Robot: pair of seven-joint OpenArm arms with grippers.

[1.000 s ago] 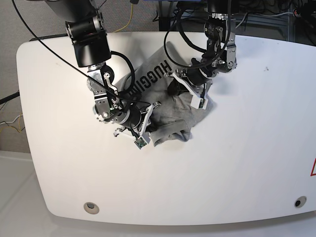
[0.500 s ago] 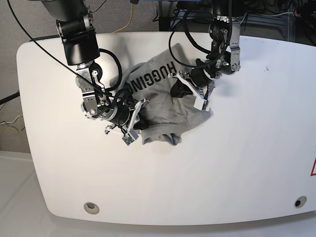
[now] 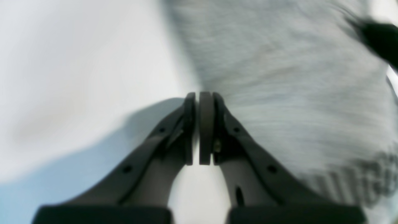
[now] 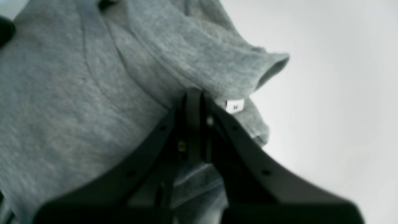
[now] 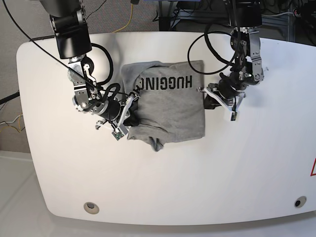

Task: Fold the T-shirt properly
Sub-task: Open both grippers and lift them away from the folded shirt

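The heather-grey T-shirt (image 5: 170, 108) lies spread between both arms on the white table (image 5: 222, 173), with its black "HUGGING" lettering (image 5: 165, 83) upside down near the far edge. A loose bunch of cloth hangs at its near left corner. My left gripper (image 5: 206, 98) is shut and empty at the shirt's right edge; in the left wrist view its tips (image 3: 202, 95) meet at the grey cloth (image 3: 279, 77). My right gripper (image 5: 131, 109) is shut on the shirt's left side. In the right wrist view its tips (image 4: 194, 95) pinch a fold of the shirt (image 4: 77, 93) beside a small white label (image 4: 234, 105).
Black cables (image 5: 111, 59) loop off both arms above the table's far side. Two round holes (image 5: 90, 207) (image 5: 299, 202) sit near the front edge. A red mark (image 5: 313, 168) shows at the right border. Grey floor and wires lie beyond the far edge.
Both arms have moved apart, the left wrist arm to the view's right and the right wrist arm to its left. The bunched shirt has been pulled out into a flatter, wider spread.
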